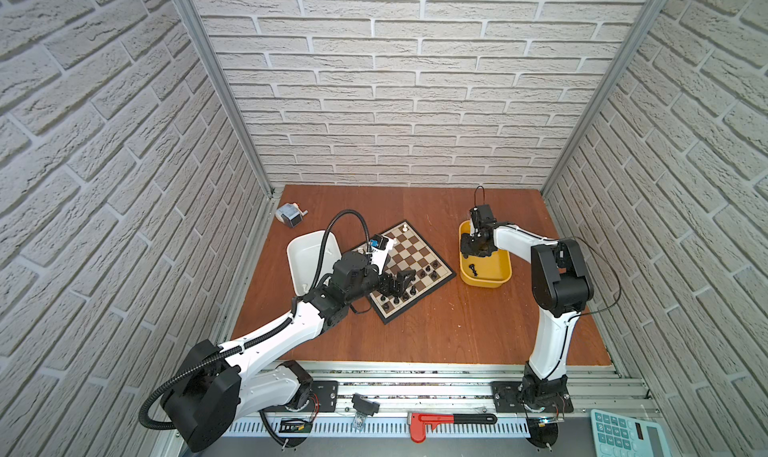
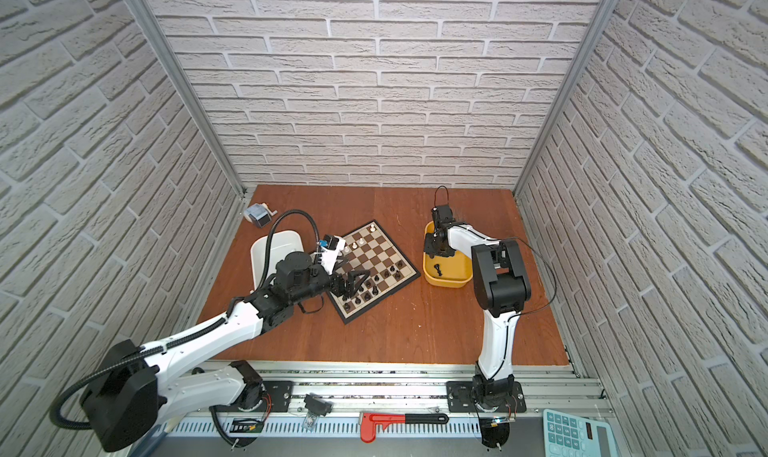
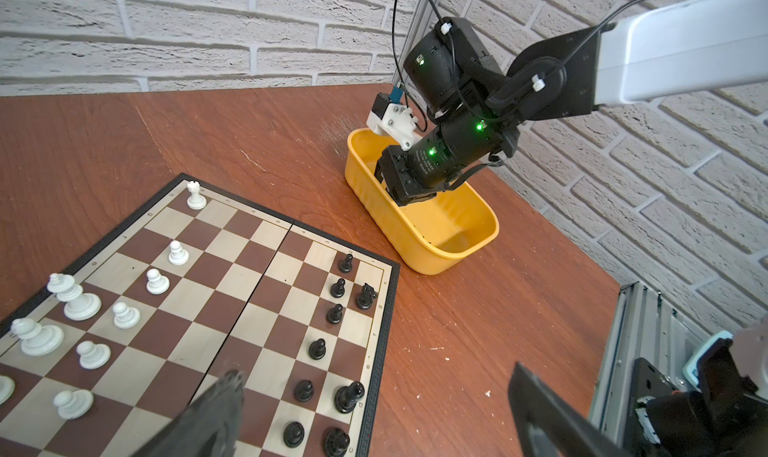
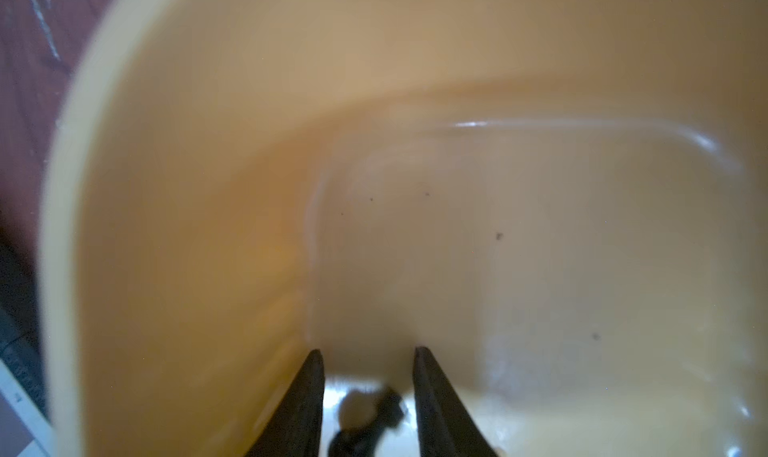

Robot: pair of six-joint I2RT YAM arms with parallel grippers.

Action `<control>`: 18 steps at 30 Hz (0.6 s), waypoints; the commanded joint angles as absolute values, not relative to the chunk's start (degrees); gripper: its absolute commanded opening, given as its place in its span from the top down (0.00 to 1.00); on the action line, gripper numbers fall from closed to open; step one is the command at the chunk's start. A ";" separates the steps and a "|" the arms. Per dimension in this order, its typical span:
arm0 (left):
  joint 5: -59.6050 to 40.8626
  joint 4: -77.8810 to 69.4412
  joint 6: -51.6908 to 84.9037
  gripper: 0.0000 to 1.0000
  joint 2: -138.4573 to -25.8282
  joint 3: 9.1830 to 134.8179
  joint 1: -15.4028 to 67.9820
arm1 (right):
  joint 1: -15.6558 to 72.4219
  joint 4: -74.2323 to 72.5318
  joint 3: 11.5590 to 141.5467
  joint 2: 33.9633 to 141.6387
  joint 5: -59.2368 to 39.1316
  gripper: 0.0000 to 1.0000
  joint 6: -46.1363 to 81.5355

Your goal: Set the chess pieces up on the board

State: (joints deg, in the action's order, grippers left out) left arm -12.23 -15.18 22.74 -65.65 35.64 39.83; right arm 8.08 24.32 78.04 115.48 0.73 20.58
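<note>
White brick-pattern walls (image 1: 374,80) on three sides; aluminium corner posts (image 1: 207,60); reddish-brown wooden desk (image 1: 436,330); aluminium rail (image 1: 415,382) along near edge.

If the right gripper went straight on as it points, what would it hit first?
Likely the yellow tub floor: the right gripper points down into it, a black chess piece between its jaws. Depth unclear.

Right hand (image 3: 409,193) sits in the yellow tub (image 3: 436,259) beside the board (image 3: 232,292).
</note>
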 commanded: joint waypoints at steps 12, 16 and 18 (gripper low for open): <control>-11.78 -18.60 22.87 0.01 -65.13 36.32 39.99 | 9.58 26.63 76.08 109.32 1.71 0.57 18.46; -11.79 -18.05 22.55 0.02 -65.18 36.30 39.99 | 9.59 28.18 74.06 104.77 -0.60 0.56 18.48; -11.39 -17.96 22.25 0.02 -64.95 36.10 39.99 | 9.58 29.04 72.16 101.61 -1.51 0.52 18.58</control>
State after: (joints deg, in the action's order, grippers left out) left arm -12.01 -15.20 22.72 -65.65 35.62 39.83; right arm 9.21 27.33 73.93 107.31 0.19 18.96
